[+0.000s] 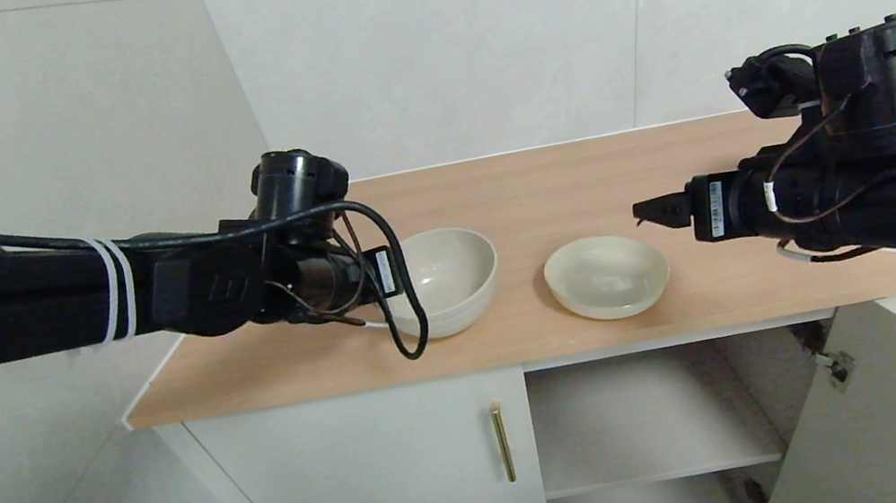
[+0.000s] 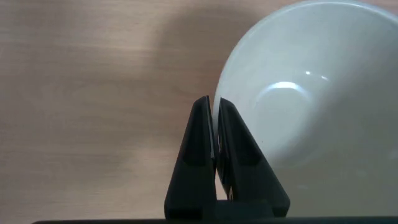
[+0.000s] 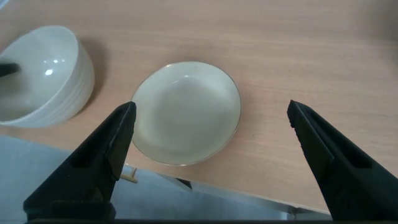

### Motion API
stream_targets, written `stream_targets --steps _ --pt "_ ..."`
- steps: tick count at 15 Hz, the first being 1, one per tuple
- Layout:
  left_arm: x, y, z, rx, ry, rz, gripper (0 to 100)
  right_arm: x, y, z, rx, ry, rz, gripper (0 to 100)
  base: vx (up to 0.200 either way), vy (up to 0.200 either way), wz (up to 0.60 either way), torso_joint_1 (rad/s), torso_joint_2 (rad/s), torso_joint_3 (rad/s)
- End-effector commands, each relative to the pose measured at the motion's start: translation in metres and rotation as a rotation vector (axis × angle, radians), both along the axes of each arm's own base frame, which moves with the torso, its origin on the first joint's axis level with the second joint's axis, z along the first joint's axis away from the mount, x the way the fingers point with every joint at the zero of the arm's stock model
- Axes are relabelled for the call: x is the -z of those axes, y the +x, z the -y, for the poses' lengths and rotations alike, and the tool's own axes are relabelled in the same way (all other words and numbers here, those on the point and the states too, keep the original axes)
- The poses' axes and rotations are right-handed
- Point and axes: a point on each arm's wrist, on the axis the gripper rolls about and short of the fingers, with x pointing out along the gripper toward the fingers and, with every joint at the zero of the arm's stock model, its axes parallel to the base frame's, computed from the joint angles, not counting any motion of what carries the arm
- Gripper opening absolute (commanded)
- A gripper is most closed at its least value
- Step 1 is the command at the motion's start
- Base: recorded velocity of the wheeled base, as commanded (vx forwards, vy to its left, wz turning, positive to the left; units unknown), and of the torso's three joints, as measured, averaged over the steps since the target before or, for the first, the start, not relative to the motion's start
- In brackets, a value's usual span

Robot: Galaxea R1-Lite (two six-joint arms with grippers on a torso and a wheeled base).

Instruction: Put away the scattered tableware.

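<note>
Head view: a wooden surface (image 1: pixel 545 180) runs across the middle of the frame below a tiled wall (image 1: pixel 467 39). On it stand two pale pieces of tableware. A deep bowl (image 1: pixel 452 274) sits just left of centre. A shallow dish (image 1: pixel 607 278) sits just right of centre, close beside the bowl but not touching it, and both are upright near the front edge. The left arm enters from the left of the frame and ends at the bowl's left rim. Left wrist view: the left gripper (image 2: pixel 215 102) is clenched on the rim of the bowl (image 2: pixel 311 112), with one finger over the bowl's inside and the other over the bare wood, and a thin pale slit between them. The right arm enters from the right of the head view. There the right gripper (image 1: pixel 649 210) hangs above the surface, just right of the dish and clear of it. Right wrist view: the right gripper (image 3: pixel 211 107) is released, its fingers (image 3: pixel 112 149) spread wide to either side of the dish (image 3: pixel 186 112), with the bowl (image 3: pixel 43 68) at the upper left. Bottom of the head view: a white cabinet (image 1: pixel 357 467) has a closed door with a brass handle (image 1: pixel 501 441). To the right of that door, an open door (image 1: pixel 876 416) exposes a shelf (image 1: pixel 643 437).
</note>
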Motion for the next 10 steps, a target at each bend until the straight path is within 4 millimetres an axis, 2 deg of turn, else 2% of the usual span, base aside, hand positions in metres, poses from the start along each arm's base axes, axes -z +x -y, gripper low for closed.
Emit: stream_targets --steps 1,3,6,8,10 --pt "-0.022 -0.012 -0.004 -0.011 -0.043 0.048 0 0.004 0.004 -0.002 0.002 -0.013 -0.023 100 0.000 0.000 0.00 0.000 0.00 0.000" --pt "-0.051 -0.038 -0.013 -0.020 -0.101 0.100 0 0.016 0.018 -0.008 0.043 -0.076 -0.115 100 0.000 0.000 0.00 0.000 0.00 0.000" --pt "-0.070 -0.068 -0.024 -0.003 -0.125 0.139 0 0.028 0.034 -0.016 0.110 -0.090 -0.165 100 0.000 0.000 0.00 0.000 0.00 0.000" --pt "-0.076 -0.074 -0.026 -0.003 -0.132 0.155 0 0.048 0.050 -0.024 0.128 -0.100 -0.211 100 0.000 0.000 0.00 0.000 0.00 0.000" --pt "-0.076 -0.075 -0.027 -0.003 -0.132 0.155 0 0.059 0.060 -0.029 0.146 -0.105 -0.231 100 0.000 0.000 0.00 0.000 0.00 0.000"
